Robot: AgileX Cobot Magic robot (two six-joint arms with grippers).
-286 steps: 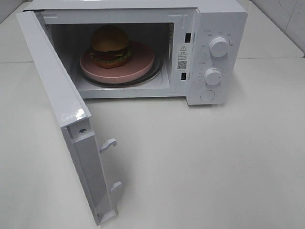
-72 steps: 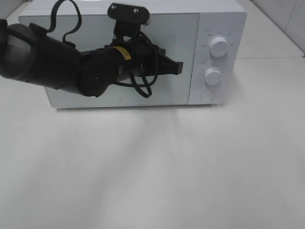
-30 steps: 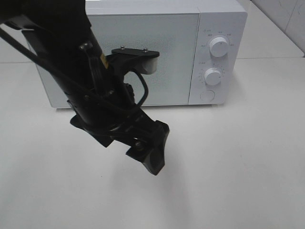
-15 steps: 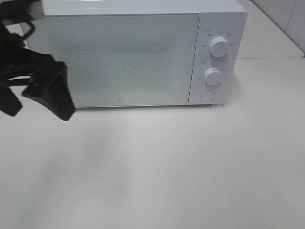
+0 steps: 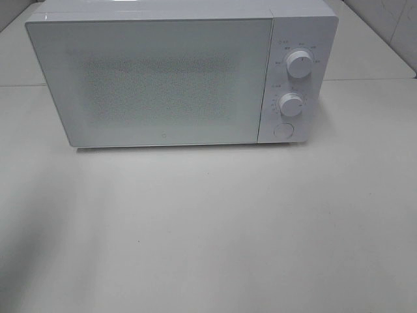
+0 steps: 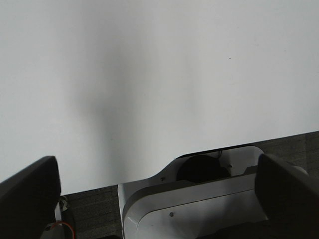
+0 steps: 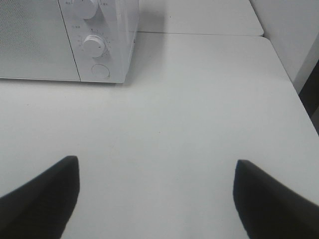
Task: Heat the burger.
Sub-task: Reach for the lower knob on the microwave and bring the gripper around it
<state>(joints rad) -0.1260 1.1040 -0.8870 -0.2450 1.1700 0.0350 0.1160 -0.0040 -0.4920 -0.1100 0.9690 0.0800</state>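
The white microwave [image 5: 182,72] stands at the back of the table with its door [image 5: 156,81] shut, so the burger is hidden from every view. Two knobs [image 5: 299,64] and a round button [image 5: 283,130] sit on its right panel. No arm shows in the exterior high view. In the left wrist view my left gripper [image 6: 154,191] is open over the bare table edge, its dark fingers [image 6: 30,191] far apart and holding nothing. My right gripper [image 7: 157,196] is open too, high over the table, short of the microwave's control panel [image 7: 94,45].
A white table [image 5: 215,228] spreads in front of the microwave. The left wrist view shows the table's front edge, with a white robot base [image 6: 199,199] and dark floor below it. A table seam and a wall corner lie to the far right [image 7: 304,64].
The left arm, which crossed in front of the microwave a second ago, has swung off to the left and out of the exterior high view. The microwave door stays shut.
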